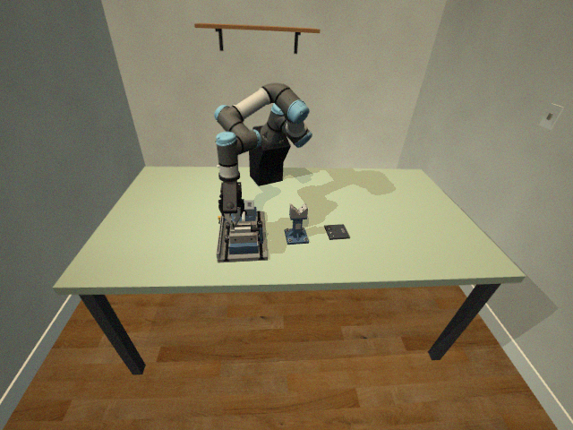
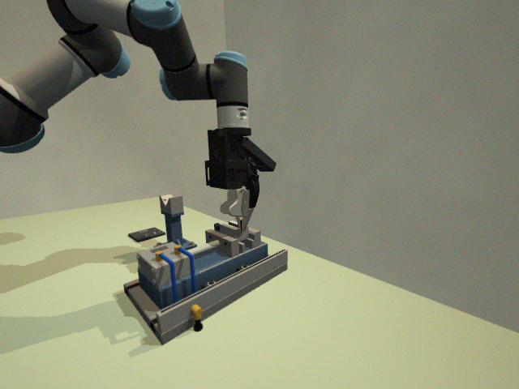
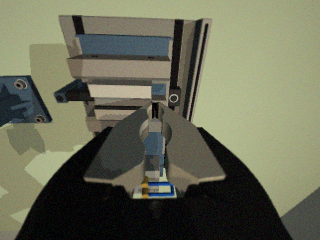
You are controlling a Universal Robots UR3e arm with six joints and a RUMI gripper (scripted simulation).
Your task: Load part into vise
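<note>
Over the vise, end effector closed (empty).

A small machining test cell, probably set up in an ordinary room: a robot arm is bolted to a green table carrying a vise, a V-block and an infeed plate, above wood flooring, with a wall shelf.

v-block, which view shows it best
The exterior view: the V-block stands on its blue post behind the vise, notch and post both visible. The top view shows it whole but small, right of the vise. The wrist view catches only a blue corner of its base.
</note>
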